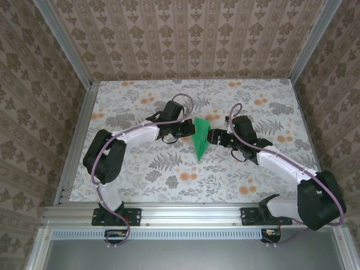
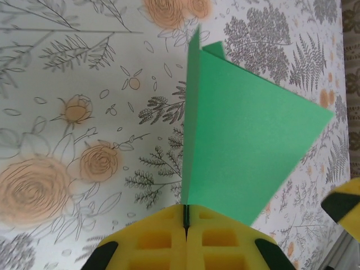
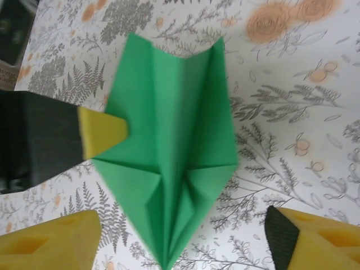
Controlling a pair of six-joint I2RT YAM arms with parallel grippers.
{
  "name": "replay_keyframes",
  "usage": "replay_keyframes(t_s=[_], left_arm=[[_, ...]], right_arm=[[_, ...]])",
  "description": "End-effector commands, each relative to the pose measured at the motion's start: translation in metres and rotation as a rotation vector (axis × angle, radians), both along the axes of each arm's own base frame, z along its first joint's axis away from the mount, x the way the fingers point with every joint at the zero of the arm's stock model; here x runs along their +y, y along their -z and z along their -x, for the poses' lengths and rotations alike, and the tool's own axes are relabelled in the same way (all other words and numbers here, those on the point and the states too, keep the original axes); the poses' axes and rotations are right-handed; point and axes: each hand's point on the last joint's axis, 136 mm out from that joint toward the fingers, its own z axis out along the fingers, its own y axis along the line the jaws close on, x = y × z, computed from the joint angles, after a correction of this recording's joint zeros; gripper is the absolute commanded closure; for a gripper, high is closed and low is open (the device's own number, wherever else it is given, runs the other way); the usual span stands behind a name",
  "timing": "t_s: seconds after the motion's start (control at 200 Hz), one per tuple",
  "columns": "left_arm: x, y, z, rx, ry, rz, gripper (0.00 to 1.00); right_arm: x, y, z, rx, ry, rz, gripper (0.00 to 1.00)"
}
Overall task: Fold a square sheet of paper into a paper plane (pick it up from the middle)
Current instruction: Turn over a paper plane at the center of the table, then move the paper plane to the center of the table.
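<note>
The paper plane (image 1: 201, 140) is a bright green creased dart held above the middle of the table, its point toward the near edge. My left gripper (image 1: 188, 133) is shut on its left edge. In the left wrist view the yellow pads (image 2: 163, 239) pinch a thin green fold, and the paper plane (image 2: 242, 152) spreads up and to the right. My right gripper (image 1: 217, 138) is close on the plane's right side and stands open. From the right wrist, its fingers (image 3: 50, 242) flank the pointed end of the paper plane (image 3: 174, 146) without touching it.
The floral tablecloth (image 1: 169, 169) covers the table. Patterned walls and aluminium rails (image 1: 73, 146) close in the left, right and far sides. The left gripper's yellow fingertip (image 3: 101, 132) and black body reach in from the left in the right wrist view.
</note>
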Motion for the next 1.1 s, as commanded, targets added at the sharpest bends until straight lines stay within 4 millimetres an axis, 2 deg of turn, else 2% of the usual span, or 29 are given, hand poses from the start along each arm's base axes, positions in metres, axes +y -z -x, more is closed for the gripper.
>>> replay_keyframes(t_s=[0.0,0.225,0.245,0.39,0.765,0.865,1.095], left_arm=[[-0.011,0.006,-0.005,0.018,0.028,0.074,1.0],[-0.002,0.037,-0.009,0.067,-0.004,0.058,1.0],[0.0,0.041,-0.009,0.074,-0.009,0.056,1.0],[0.008,0.053,-0.007,0.098,-0.031,0.059,1.0],[0.015,0.061,-0.004,0.112,-0.041,0.053,1.0],[0.015,0.062,-0.003,0.114,-0.041,0.051,1.0],[0.016,0.065,-0.002,0.12,-0.041,0.046,1.0]], right_arm=[[0.012,0.009,0.009,0.088,-0.024,-0.026,0.24],[0.024,0.029,0.014,0.162,-0.021,0.024,0.27],[0.025,0.039,0.015,0.189,-0.021,0.039,0.28],[0.034,0.052,0.017,0.23,-0.039,0.073,0.3],[0.057,0.067,0.013,0.272,-0.094,0.126,0.45],[0.057,0.072,0.012,0.285,-0.091,0.145,0.48],[0.053,0.081,0.01,0.311,-0.077,0.19,0.48]])
